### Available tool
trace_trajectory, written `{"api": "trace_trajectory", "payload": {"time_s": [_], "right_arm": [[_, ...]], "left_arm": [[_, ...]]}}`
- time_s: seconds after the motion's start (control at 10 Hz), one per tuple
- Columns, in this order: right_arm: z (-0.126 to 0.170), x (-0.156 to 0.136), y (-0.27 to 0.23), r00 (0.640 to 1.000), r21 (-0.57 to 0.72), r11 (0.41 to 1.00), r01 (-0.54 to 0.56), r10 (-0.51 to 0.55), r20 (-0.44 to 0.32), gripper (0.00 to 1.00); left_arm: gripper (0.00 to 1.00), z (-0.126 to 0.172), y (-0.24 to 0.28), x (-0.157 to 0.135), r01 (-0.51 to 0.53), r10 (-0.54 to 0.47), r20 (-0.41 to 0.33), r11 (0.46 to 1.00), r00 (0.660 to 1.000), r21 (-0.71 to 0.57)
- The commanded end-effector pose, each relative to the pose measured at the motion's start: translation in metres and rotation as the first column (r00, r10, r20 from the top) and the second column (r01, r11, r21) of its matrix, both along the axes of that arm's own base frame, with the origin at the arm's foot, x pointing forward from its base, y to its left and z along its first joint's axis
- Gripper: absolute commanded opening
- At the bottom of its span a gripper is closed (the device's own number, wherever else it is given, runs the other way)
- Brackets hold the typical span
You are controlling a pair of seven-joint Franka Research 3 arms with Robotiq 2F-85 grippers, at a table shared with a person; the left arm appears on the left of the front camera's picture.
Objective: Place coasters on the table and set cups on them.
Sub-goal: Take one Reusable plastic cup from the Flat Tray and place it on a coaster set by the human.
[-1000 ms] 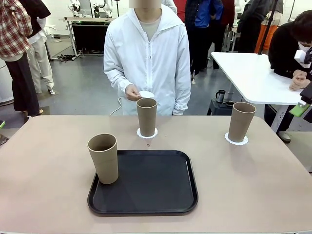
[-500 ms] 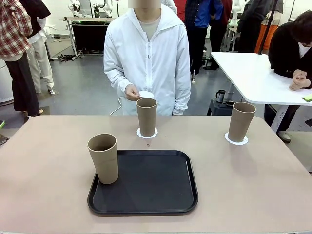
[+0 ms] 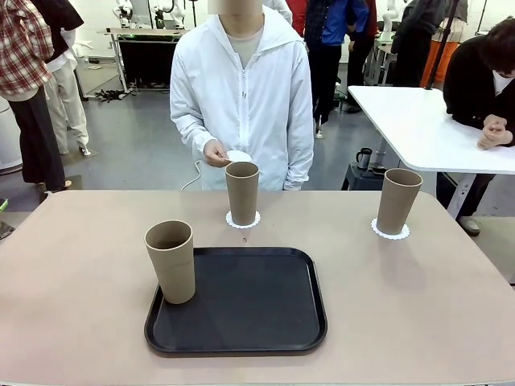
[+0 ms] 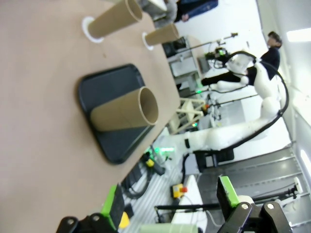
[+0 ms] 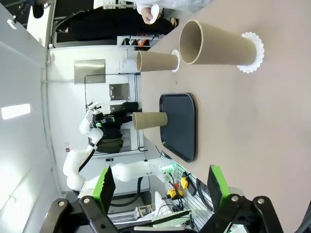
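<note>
Three tan cups stand on or near the beige table (image 3: 72, 273). One cup (image 3: 241, 193) rests on a lacy white coaster (image 3: 242, 219) at the far middle, another cup (image 3: 398, 201) on a coaster (image 3: 390, 232) at the far right. The last cup (image 3: 170, 261) stands in the left corner of the black tray (image 3: 249, 305). The person's hand holds one more coaster (image 3: 238, 155) just behind the middle cup. My left gripper (image 4: 170, 199) is open and off the table's side, with the tray cup (image 4: 124, 112) ahead. My right gripper (image 5: 160, 187) is open too, back from the right cup (image 5: 218, 46).
A person in a white jacket (image 3: 241, 88) stands at the far edge. A white table (image 3: 418, 121) with a person leaning on it is at the back right. Bare tabletop lies left of the tray and along the right front.
My right gripper, seen at the picture's right edge a second ago, has drawn back out of the front view. The cups and coasters have not moved.
</note>
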State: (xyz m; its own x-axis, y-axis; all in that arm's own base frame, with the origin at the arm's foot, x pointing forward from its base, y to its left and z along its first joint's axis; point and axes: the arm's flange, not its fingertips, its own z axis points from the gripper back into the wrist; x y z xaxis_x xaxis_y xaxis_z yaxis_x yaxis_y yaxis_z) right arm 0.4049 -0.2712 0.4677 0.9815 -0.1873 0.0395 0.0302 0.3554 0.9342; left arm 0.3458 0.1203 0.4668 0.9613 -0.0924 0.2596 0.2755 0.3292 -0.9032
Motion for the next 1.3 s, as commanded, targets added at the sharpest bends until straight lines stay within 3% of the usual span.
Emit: {"api": "trace_trajectory", "payload": {"time_s": [0.0,1.2], "right_arm": [[-0.002,0.008,-0.012,1.000,0.028,0.999,-0.020,0.020,-0.015,1.00],[-0.014,0.001,-0.022,0.999,0.029,1.000,-0.004,0.005,-0.041,1.00]], "left_arm": [[1.00,0.002,0.000,-0.001,-0.002,0.002,0.007,1.000,1.000,-0.007],[1.00,0.002,0.000,-0.001,-0.002,0.002,0.007,1.000,1.000,-0.007]]}}
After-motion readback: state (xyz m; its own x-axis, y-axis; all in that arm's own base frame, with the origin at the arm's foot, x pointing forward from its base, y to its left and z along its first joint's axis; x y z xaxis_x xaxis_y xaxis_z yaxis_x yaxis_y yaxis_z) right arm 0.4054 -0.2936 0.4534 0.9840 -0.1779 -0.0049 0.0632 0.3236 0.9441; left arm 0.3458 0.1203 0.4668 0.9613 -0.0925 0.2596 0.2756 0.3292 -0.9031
